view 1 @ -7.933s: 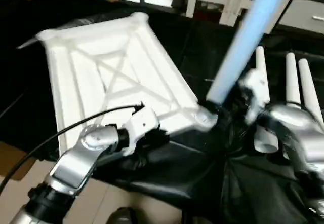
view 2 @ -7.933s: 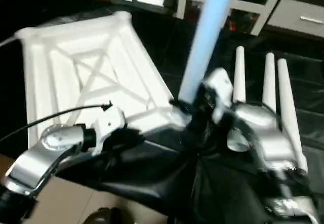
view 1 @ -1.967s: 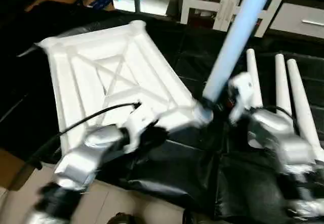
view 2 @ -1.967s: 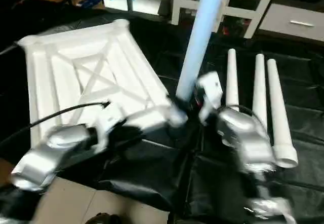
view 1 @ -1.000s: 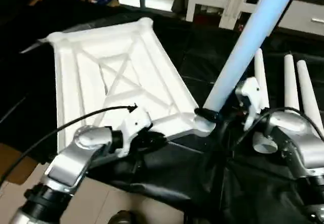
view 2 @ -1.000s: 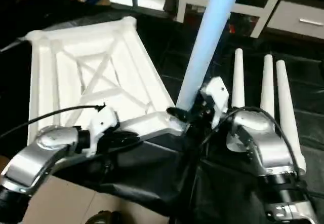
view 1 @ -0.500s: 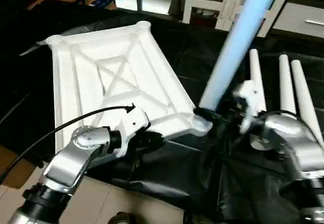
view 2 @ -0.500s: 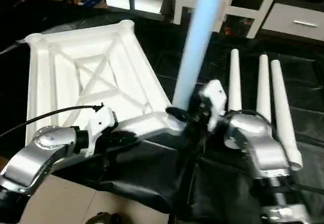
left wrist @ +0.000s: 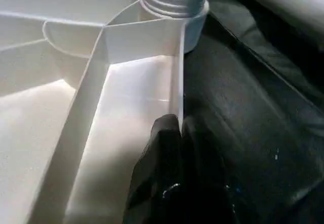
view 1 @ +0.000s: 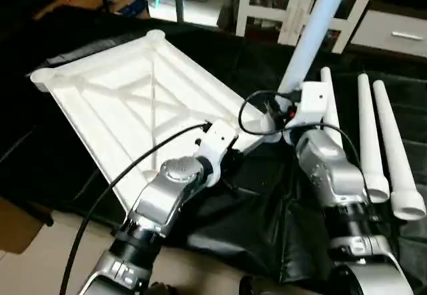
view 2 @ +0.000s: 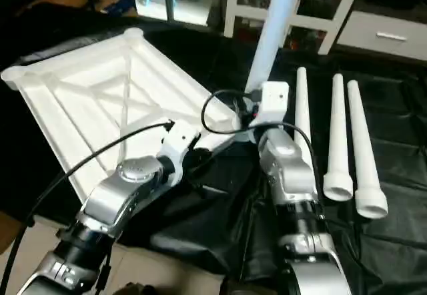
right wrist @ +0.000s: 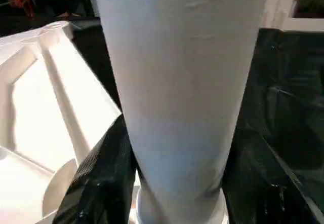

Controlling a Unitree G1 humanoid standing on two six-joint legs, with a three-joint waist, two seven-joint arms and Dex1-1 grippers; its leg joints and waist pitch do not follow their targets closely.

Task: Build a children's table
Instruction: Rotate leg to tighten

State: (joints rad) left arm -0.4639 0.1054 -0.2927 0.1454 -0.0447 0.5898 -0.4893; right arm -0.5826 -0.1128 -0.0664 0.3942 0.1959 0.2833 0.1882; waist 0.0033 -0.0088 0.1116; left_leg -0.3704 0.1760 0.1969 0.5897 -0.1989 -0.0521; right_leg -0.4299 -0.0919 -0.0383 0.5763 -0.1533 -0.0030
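Children's table panel lying ribbed side up on black-draped tabletop, one corner toward robot. Step in hand, judged: fitting first leg. Upright leg standing in near corner socket, tilted slightly away from robot; thread rings visible at collar in left wrist view, so seating probably incomplete. Left gripper pressed together, pinching rim of panel just beside that socket, apparently to steady panel. Right gripper clasped around base of upright leg, black fingers hugging both sides. Three loose legs lying side by side on tabletop to robot's right, well apart from panel, untouched. Next move, as judged: turn or press leg down until collar meets socket, keeping axis square to panel; hold rim firmly against twist. Then release, fetch second leg. Risks: cross-threading if tilt left uncorrected; panel sliding on slack black cloth.
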